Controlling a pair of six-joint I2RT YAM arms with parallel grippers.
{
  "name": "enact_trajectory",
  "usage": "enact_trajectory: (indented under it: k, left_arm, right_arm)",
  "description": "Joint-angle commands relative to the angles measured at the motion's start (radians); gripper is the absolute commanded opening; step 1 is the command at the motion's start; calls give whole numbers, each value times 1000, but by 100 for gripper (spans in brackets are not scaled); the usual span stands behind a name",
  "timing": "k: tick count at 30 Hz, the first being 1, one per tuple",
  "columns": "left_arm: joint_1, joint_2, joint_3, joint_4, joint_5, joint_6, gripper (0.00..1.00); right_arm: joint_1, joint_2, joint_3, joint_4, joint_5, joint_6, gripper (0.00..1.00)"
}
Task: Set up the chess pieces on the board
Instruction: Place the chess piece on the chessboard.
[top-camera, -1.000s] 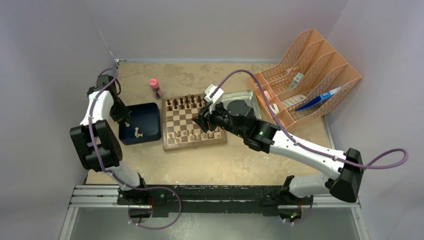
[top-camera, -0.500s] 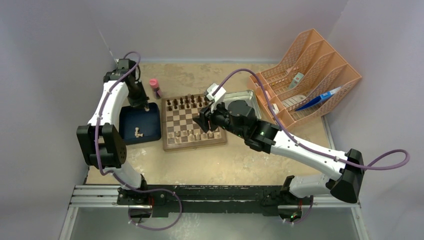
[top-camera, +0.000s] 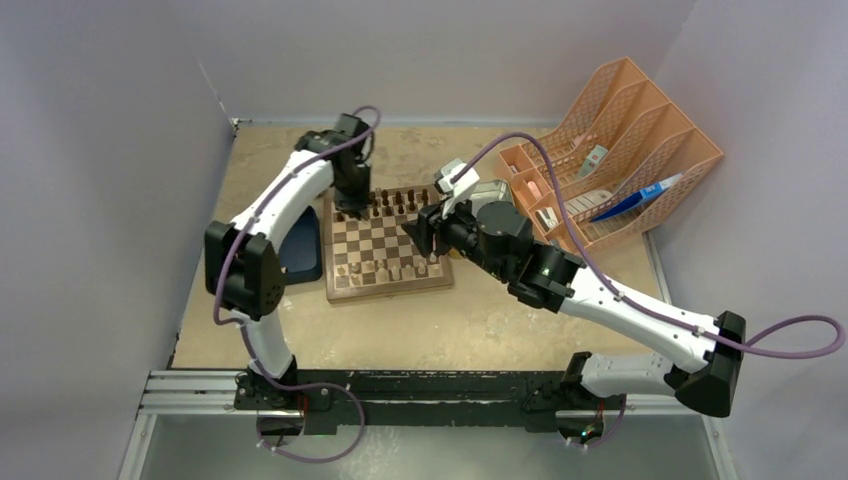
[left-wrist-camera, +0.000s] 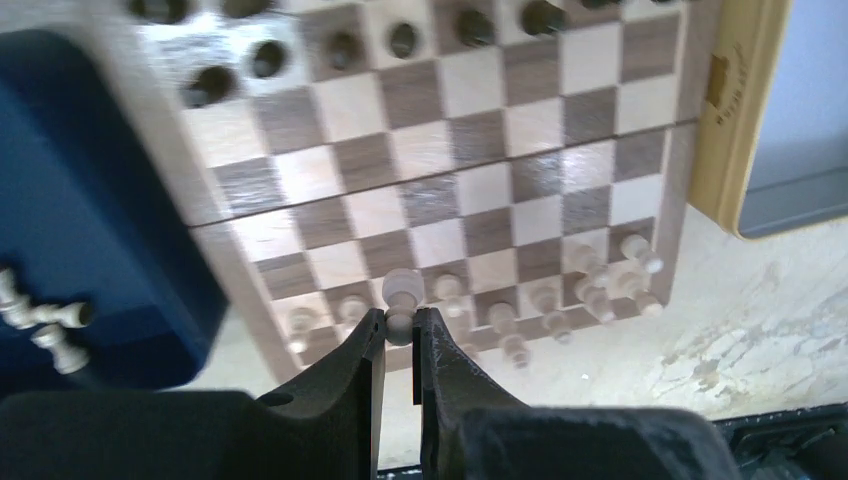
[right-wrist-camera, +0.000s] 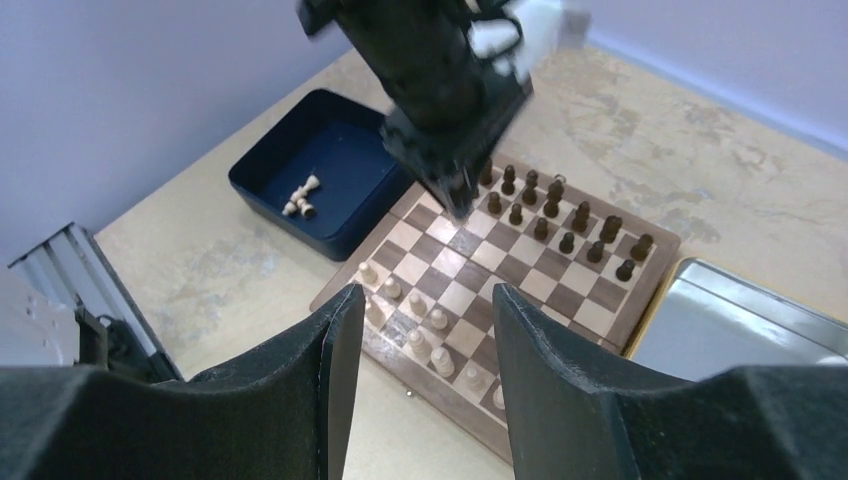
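The board (top-camera: 380, 240) sits mid-table, with dark pieces (right-wrist-camera: 565, 228) ranked along its twelve o'clock edge and pale ones (left-wrist-camera: 545, 300) at six. The blue tray (top-camera: 305, 250) at its nine o'clock holds the spare pale pieces (left-wrist-camera: 40, 318) within reach. The left gripper (left-wrist-camera: 398, 322) hangs over the board's eleven o'clock corner, pinched narrow on a pale piece (left-wrist-camera: 402, 295), probably bound for the pale rows. The right gripper (right-wrist-camera: 420, 310), at three o'clock, stands half spread and empty, likely waiting its turn.

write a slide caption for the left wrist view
The left hand pinches a pale chess piece over the board, with the blue tray alongside.
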Motion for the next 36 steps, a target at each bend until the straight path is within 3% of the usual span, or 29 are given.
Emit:
enact_trajectory:
  k: [1, 12, 36]
  left_arm:
    - [-118, 80, 100, -56, -28, -47, 0]
    - [-231, 204, 127, -75, -22, -59, 0]
    - [-253, 198, 5, -45, -15, -50, 0]
  right_arm:
    - [5, -56, 9, 36, 105, -8, 53]
    - [5, -85, 39, 25, 141, -41, 54]
    - [5, -97, 38, 21, 163, -25, 53]
